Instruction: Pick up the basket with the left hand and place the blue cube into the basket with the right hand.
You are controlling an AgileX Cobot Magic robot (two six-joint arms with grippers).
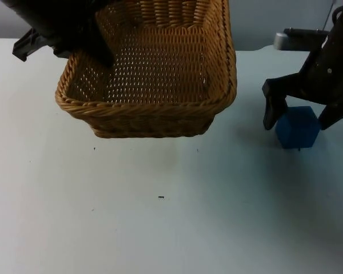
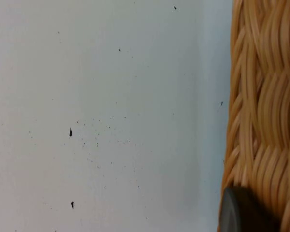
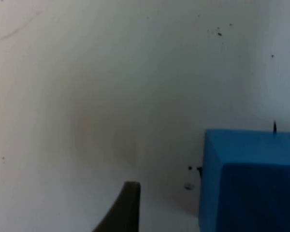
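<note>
A woven wicker basket (image 1: 154, 97) hangs tilted above the table at the back, casting a faint shadow under it. My left gripper (image 1: 96, 50) is shut on its left rim, one finger reaching inside. The left wrist view has the basket's wall (image 2: 266, 111) close beside a black fingertip (image 2: 241, 212). The blue cube (image 1: 298, 127) rests on the table at the right. My right gripper (image 1: 300, 119) is open and straddles it, one finger on each side, apart from its faces. In the right wrist view the cube (image 3: 253, 183) lies near one fingertip (image 3: 123, 208).
The white table (image 1: 160, 217) stretches bare toward the front, with a few small dark specks (image 1: 160, 197). The grey partition wall (image 1: 274, 23) stands behind the basket. The right arm (image 1: 326, 63) rises over the cube.
</note>
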